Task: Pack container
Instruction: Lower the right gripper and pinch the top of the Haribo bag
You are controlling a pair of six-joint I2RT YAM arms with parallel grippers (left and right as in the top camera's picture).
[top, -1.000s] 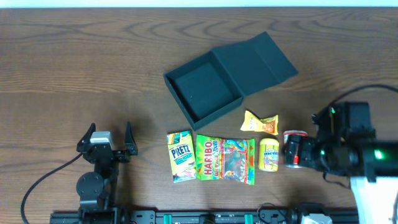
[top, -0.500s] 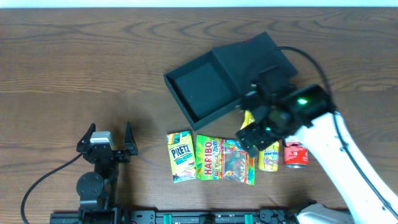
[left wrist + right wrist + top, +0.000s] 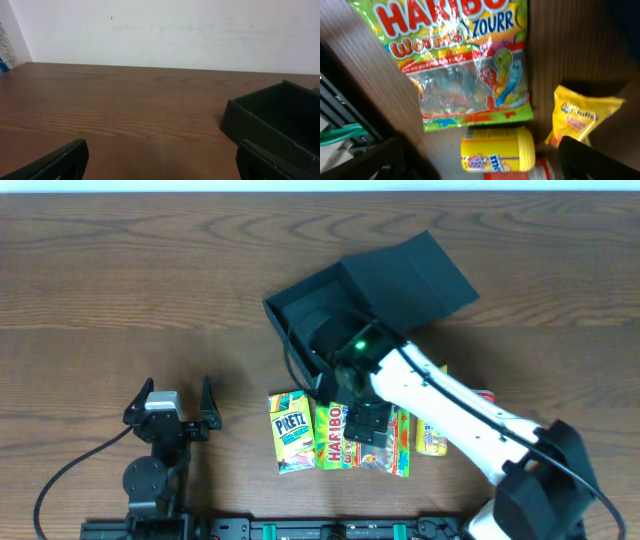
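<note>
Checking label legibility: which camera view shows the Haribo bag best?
Right wrist: the Haribo bag fills the frame, its label readable, only its top cropped. Overhead shows it small, with its middle hidden under the right arm. Left wrist does not show it.

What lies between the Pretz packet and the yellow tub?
The Haribo worms bag lies between the Pretz packet and the yellow tub. The overhead view shows this, with the open right hand partly covering the bag.

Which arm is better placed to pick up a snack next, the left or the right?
Right. The right gripper, open, hangs directly over the Haribo bag, close to the open container. The left gripper, also open, sits apart from every snack.
</note>
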